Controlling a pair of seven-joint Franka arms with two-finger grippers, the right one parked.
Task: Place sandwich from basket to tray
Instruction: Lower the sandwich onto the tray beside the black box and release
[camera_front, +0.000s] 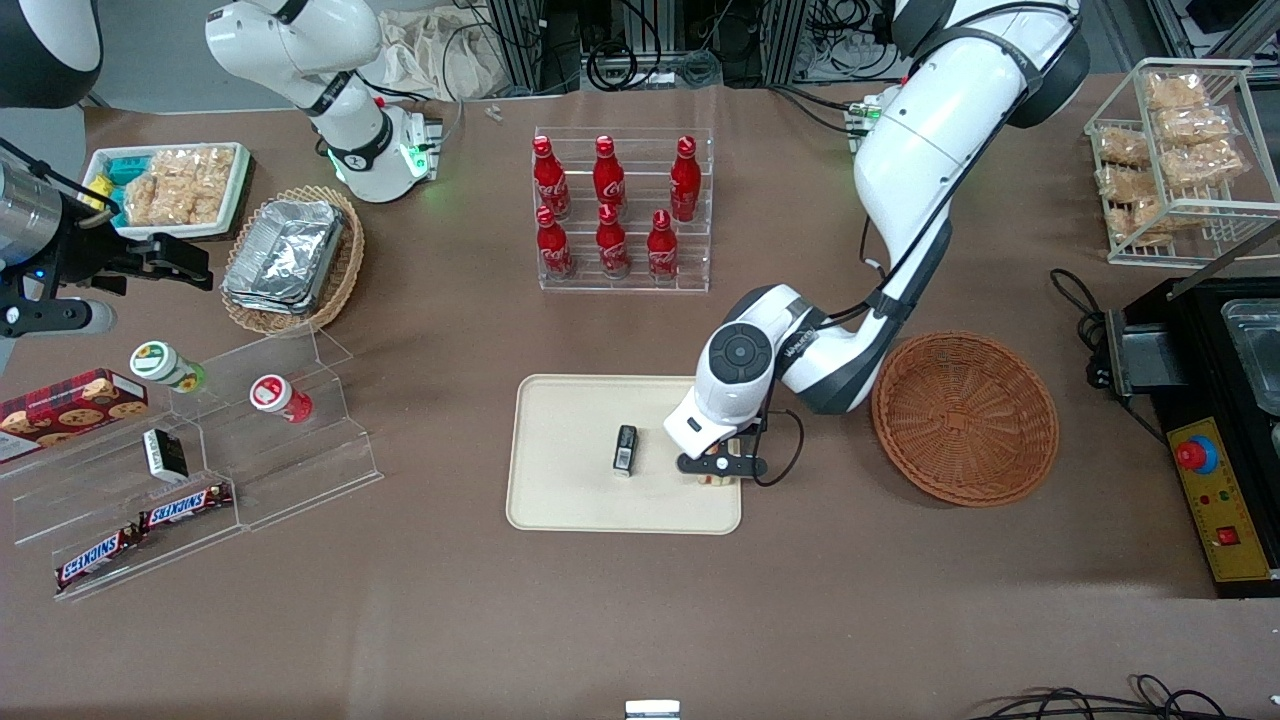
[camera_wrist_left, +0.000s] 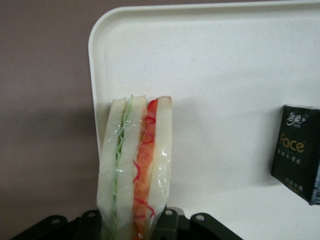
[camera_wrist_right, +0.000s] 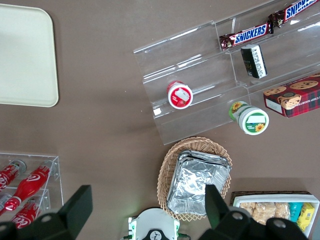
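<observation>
The sandwich (camera_wrist_left: 135, 170) is a wrapped white wedge with green and red filling, and my gripper (camera_wrist_left: 135, 226) is shut on its lower end. In the front view the gripper (camera_front: 718, 470) hangs low over the cream tray (camera_front: 560, 500), at the tray's corner nearest the basket, and only a bit of the sandwich (camera_front: 715, 481) shows under the fingers. In the left wrist view the tray's rim (camera_wrist_left: 95, 65) runs just beside the sandwich. The reddish-brown wicker basket (camera_front: 965, 417) sits empty on the table beside the tray, toward the working arm's end.
A small black packet (camera_front: 625, 449) lies on the tray's middle, also seen as the black packet (camera_wrist_left: 297, 150). A rack of cola bottles (camera_front: 622, 210) stands farther from the camera. An acrylic stepped shelf (camera_front: 200, 450) lies toward the parked arm's end, a black machine (camera_front: 1215, 400) at the working arm's end.
</observation>
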